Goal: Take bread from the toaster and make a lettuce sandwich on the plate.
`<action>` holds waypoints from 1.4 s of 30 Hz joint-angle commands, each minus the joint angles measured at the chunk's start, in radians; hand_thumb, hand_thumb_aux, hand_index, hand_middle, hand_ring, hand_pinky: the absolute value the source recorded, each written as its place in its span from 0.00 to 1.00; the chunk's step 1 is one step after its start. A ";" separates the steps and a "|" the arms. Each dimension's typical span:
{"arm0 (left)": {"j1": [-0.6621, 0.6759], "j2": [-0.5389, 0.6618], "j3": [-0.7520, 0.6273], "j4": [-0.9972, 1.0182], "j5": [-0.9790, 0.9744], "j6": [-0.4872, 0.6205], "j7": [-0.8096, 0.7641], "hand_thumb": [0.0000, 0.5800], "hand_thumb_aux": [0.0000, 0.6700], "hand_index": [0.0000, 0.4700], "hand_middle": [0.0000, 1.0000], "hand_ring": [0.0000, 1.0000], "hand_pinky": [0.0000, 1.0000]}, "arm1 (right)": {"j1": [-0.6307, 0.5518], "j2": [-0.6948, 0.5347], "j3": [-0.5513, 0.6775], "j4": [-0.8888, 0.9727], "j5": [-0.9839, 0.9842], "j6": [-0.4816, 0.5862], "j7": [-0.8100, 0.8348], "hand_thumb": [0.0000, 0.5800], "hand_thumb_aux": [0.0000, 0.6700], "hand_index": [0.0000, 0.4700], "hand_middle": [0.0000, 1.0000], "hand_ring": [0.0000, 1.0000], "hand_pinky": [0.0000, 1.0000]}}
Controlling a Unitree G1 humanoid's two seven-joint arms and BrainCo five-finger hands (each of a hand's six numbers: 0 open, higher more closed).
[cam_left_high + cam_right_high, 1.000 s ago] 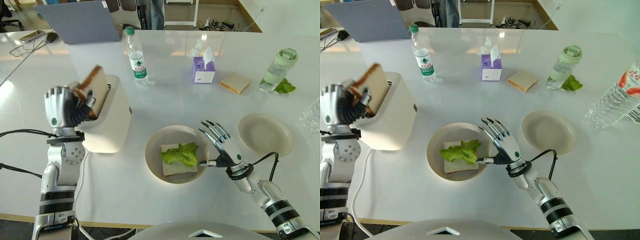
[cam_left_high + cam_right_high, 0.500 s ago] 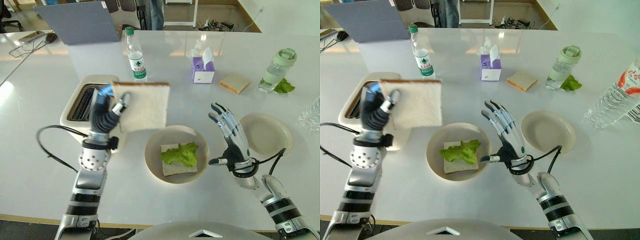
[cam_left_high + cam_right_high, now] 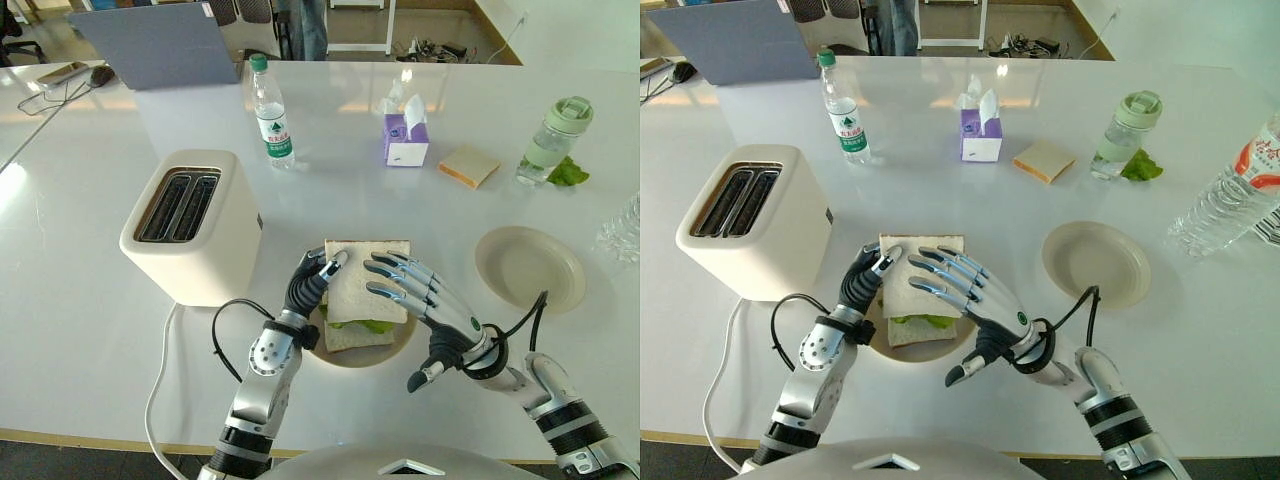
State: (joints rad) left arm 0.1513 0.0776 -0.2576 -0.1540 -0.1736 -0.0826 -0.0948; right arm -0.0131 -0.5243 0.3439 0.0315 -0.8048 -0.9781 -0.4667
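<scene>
The top slice (image 3: pixel 362 272) lies over the lettuce (image 3: pixel 372 326) and lower slice (image 3: pixel 345 341) on the plate (image 3: pixel 360 361). The left hand (image 3: pixel 308 285) grips its left edge with curled fingers, and the right hand (image 3: pixel 430 305) is spread flat at its right edge, holding nothing. Judged step: capping the sandwich. The next move calls for squaring the slice on the lettuce and releasing it without dragging the filling off. The toaster (image 3: pixel 195 240) stands well left of the plate, its slots dark, and a second plate (image 3: pixel 530 268) sits to the right.
</scene>
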 commanded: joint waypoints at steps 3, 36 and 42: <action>0.054 0.030 0.012 -0.006 0.117 0.041 0.025 1.00 1.00 1.00 1.00 1.00 1.00 | 0.009 -0.015 0.005 0.034 -0.043 -0.001 0.062 0.00 0.00 0.00 0.00 0.00 0.00; -0.088 0.104 0.138 0.254 0.742 -0.357 0.549 0.00 0.00 0.00 0.00 0.00 0.00 | -0.062 -0.102 0.257 0.393 -0.162 0.157 0.289 0.00 0.00 0.00 0.00 0.00 0.00; -0.110 0.158 0.243 0.202 0.863 -0.384 0.753 0.00 0.00 0.00 0.00 0.00 0.00 | -0.074 -0.099 0.264 0.406 -0.154 0.164 0.271 0.00 0.00 0.00 0.00 0.00 0.00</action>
State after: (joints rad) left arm 0.0429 0.2145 -0.0459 0.0627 0.6550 -0.4567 0.6049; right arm -0.1327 -0.5883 0.5657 0.3496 -0.9018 -0.8767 -0.2761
